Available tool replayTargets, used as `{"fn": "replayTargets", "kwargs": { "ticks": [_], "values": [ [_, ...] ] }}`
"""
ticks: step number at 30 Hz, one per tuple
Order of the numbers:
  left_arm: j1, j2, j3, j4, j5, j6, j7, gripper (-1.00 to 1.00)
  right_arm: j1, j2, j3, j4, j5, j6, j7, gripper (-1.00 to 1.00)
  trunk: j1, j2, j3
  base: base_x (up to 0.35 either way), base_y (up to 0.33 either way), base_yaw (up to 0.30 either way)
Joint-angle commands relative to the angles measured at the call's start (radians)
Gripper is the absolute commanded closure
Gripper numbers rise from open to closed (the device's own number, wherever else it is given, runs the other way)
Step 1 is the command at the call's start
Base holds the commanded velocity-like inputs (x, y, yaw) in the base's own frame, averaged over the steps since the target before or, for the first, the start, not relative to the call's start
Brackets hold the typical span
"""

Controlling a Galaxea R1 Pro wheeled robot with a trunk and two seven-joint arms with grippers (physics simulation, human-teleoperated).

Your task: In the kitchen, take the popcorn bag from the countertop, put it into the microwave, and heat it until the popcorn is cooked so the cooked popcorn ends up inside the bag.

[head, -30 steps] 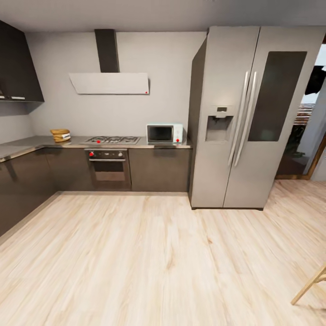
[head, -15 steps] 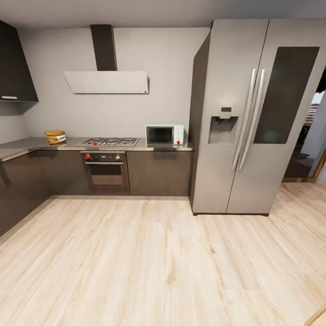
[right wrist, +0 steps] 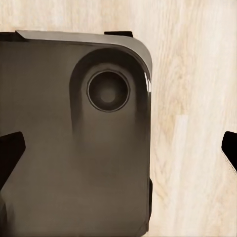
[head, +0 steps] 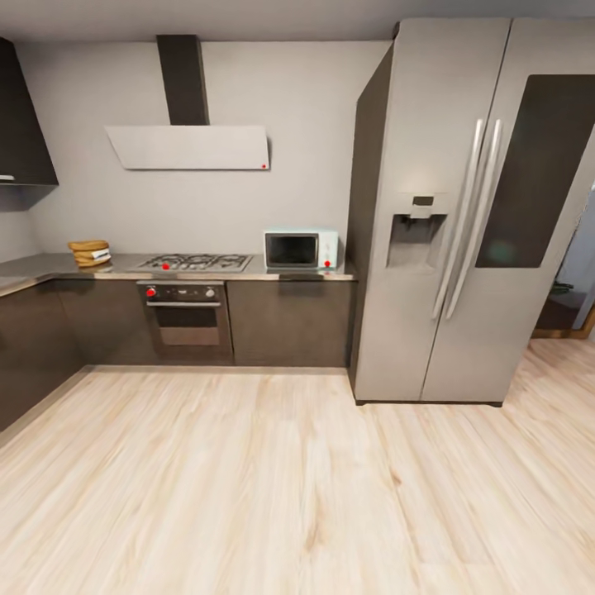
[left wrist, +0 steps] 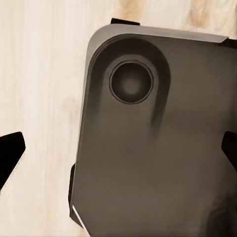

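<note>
Head view: far side of kitchen. Bag (head: 89,253), tan, on surface (head: 41,266) near left corner, well apart from microwave (head: 301,249). Microwave on same surface, door shut, just beside fridge (head: 463,215). Hob (head: 195,263) between bag and microwave, oven (head: 185,321) beneath. Wood floor (head: 281,487) in foreground. Wrist views: dark robot base (left wrist: 153,148) over floor; jaws of both grippers spread wide, holding nothing.

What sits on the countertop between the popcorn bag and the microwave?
In the head view, the gas hob lies between the popcorn bag at the left and the microwave at the right, with bare countertop either side of it.
</note>
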Motion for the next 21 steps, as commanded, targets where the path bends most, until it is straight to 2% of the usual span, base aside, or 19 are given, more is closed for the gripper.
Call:
{"fn": "replayTargets", "kwargs": {
  "ticks": [1, 21],
  "values": [
    [0.0, 0.0, 0.001, -0.001, 0.006, -0.002, 0.001, -1.0, -0.001, 0.0, 0.0, 0.001, -0.001, -0.004, 0.0, -1.0, 0.001, 0.0, -0.001, 0.319, 0.0, 0.0],
    [0.0, 0.0, 0.001, -0.001, 0.005, -0.001, 0.001, -1.0, -0.001, 0.0, 0.0, 0.001, -0.001, -0.003, 0.0, -1.0, 0.001, 0.0, -0.001, 0.319, 0.078, 0.0]
  ]
}}
